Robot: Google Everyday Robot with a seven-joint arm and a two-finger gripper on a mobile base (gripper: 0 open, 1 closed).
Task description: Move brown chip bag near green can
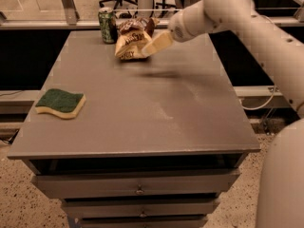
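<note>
The brown chip bag (129, 42) rests on the grey table (142, 108) at its far edge, crumpled, its dark top towards the back. The green can (107, 25) stands upright just left of the bag, a small gap apart. My gripper (151, 41) is at the bag's right side, reaching in from the right. Its near cream finger (159, 42) slants down along the bag's right edge. The jaws stand open and the bag is not gripped. The far finger is mostly hidden behind the bag's top.
A yellow sponge with a green top (60, 102) lies near the table's left edge. My white arm (247, 18) spans the right rear of the table. Drawers sit below the front edge. An office chair stands on the floor beyond the table.
</note>
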